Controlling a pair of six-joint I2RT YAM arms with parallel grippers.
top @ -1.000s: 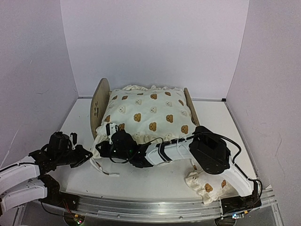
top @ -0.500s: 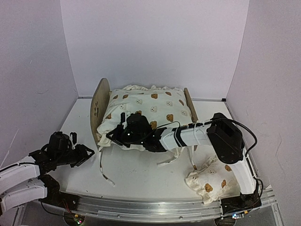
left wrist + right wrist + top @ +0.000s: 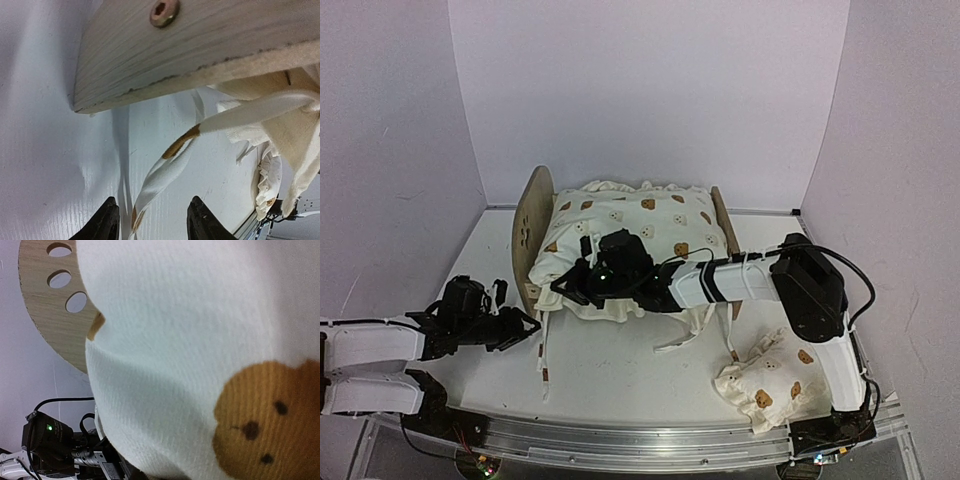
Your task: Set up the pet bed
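The pet bed stands at the back, its wooden headboard [image 3: 527, 232] to the left and its low footboard [image 3: 724, 232] to the right. A cream bear-print cushion [image 3: 640, 232] covers the frame. My right gripper [image 3: 570, 284] is shut on the cushion's near-left edge, just inside the headboard. In the right wrist view the cushion [image 3: 190, 340] hides the fingers, and the headboard's cutouts [image 3: 55, 315] show beside it. My left gripper [image 3: 526, 325] is open low over the table, below the headboard's near corner [image 3: 200, 45]. A cushion tie [image 3: 165, 170] runs down between its fingers [image 3: 107, 222] without being pinched.
A small cream bear-print pillow [image 3: 765, 385] lies at the front right, by the right arm's base. More ties [image 3: 682, 340] hang from the cushion's front edge onto the white table [image 3: 620, 380]. Walls close in on the left, back and right.
My right gripper has moved a little up, back and right to the cushion's near-left edge by the headboard. My left gripper has opened and moved right to the hanging tie.
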